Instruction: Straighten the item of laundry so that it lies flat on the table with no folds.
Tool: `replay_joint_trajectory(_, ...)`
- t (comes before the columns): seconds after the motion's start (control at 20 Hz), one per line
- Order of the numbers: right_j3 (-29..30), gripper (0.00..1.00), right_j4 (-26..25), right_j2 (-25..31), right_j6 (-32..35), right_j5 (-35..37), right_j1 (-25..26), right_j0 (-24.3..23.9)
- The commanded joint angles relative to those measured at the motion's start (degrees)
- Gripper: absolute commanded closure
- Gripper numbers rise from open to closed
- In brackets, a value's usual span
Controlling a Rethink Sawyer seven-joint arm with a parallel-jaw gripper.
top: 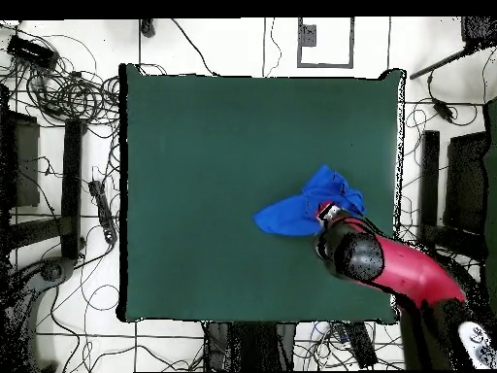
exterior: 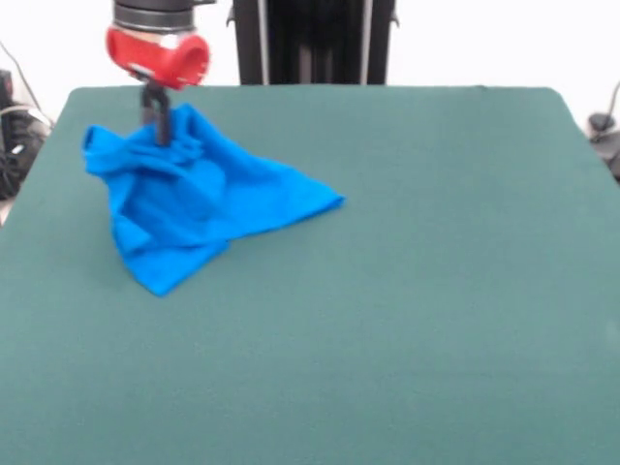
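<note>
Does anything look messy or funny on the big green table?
Yes, the blue T-shirt looks messy. It sits crumpled in a bunched heap near one corner of the green table, not spread flat, and its print is hidden in the folds. The gripper is at the top of the heap, where the cloth is pulled up into a peak.

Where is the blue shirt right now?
In the front view the blue shirt sits bunched at the far left of the green table, with the gripper pinching its raised top.
</note>
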Motion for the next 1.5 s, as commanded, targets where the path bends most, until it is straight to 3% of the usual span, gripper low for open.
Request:
replay_joint_trajectory(0.05,6.3,1.0,-8.2,11.8,-9.6,-0.8,1.7,-2.5)
replay_joint_trajectory(0.25,6.0,1.0,-10.8,12.1,-5.9,-1.4,1.4,-2.6)
replay_joint_trajectory(0.3,6.2,0.0,-11.7,12.8,-4.4,-1.4,1.2,-3.0)
replay_joint_trajectory(0.45,6.3,0.0,-12.1,13.3,-5.1,-0.3,0.8,-3.1)
replay_joint_trajectory(0.55,5.9,0.0,-10.6,12.9,-5.8,6.0,0.1,-2.1)
replay_joint_trajectory(0.65,6.5,0.0,-10.6,11.9,-3.4,4.4,-1.0,-1.1)
replay_joint_trajectory(1.2,4.5,0.0,-8.2,12.8,-2.9,8.9,-2.8,0.5)
replay_joint_trajectory(1.5,3.3,0.0,-5.5,13.5,-3.5,14.5,-6.4,1.6)
